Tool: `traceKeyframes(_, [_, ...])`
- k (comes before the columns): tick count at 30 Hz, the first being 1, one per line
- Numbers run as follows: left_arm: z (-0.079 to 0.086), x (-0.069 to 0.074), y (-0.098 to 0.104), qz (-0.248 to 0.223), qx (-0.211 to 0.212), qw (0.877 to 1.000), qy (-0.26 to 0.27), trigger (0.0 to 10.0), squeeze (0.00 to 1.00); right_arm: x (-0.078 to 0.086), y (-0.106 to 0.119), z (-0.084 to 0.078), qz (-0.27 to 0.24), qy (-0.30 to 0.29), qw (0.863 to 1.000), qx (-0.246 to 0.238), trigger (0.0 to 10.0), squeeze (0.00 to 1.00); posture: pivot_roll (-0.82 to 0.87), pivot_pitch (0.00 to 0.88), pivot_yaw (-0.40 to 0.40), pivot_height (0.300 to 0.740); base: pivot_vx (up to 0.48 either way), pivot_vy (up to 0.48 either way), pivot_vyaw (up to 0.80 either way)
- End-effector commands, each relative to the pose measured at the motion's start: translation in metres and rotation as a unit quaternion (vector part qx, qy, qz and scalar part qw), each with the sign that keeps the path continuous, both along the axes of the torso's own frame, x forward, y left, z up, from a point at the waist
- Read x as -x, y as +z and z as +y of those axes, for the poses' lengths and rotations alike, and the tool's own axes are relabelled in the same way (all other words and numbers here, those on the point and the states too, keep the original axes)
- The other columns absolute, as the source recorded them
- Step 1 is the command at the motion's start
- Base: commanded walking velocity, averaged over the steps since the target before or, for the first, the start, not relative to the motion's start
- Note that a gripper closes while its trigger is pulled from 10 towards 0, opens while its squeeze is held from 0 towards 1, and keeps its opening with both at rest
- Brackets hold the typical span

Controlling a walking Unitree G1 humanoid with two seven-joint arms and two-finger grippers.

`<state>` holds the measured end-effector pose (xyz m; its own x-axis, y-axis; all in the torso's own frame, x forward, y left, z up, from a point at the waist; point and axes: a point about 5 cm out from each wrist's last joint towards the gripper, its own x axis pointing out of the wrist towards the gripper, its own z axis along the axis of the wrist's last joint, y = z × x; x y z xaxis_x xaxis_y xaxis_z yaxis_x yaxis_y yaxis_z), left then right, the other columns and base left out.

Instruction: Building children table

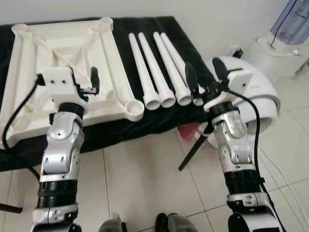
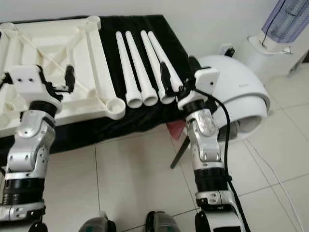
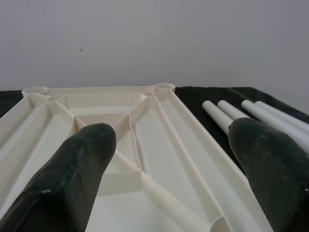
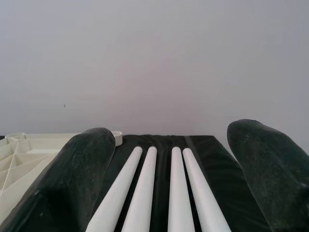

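A white ribbed tabletop lies upside down on a black-covered surface, with round sockets at its corners. Several white table legs lie side by side to its right, wide ends toward me. My left gripper hovers open over the near part of the tabletop; in the left wrist view its fingers frame the ribs with nothing between them. My right gripper is open above the near ends of the rightmost legs, and the legs lie on the table below its fingers.
A white domed appliance sits on the tiled floor at the right, close to my right arm. A black rod leans beside it, near something pink. A white stand is at the back right. My feet stand on open tiles.
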<state>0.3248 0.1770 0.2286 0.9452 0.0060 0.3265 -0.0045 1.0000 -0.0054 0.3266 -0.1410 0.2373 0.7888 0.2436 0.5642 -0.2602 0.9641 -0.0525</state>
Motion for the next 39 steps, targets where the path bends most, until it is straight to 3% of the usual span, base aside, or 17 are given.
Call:
traceKeyframes(1, [-0.006, -0.004, 0.0, -0.001, -0.006, 1.0, -0.006, 10.0, 0.0, -0.001, 0.002, -0.003, -0.008, -0.011, 1.0, -0.001, 10.0, 0.0, -0.02, 0.0, 0.003, 0.74, 0.0, 0.0, 0.0])
traceKeyframes(14, [-0.01, -0.015, 0.001, -0.013, -0.013, 1.0, -0.016, 10.0, 0.0, -0.007, -0.003, -0.006, -0.002, -0.027, 1.0, 0.005, 10.0, 0.0, -0.02, 0.0, 0.008, 0.74, 0.0, 0.0, 0.0])
traceKeyframes(30, [-0.015, -0.006, -0.009, -0.012, -0.024, 0.999, -0.022, 10.0, 0.0, -0.007, -0.011, -0.01, 0.008, -0.041, 0.999, 0.011, 10.0, 0.0, 0.01, 0.0, 0.01, 0.74, 0.0, 0.0, 0.0])
traceKeyframes(39, [-0.006, 0.001, -0.013, -0.011, -0.031, 0.999, -0.01, 10.0, 0.0, -0.003, -0.013, -0.009, 0.01, -0.034, 0.999, 0.017, 10.0, 0.0, 0.02, 0.022, -0.003, 0.74, 0.0, 0.0, 0.0])
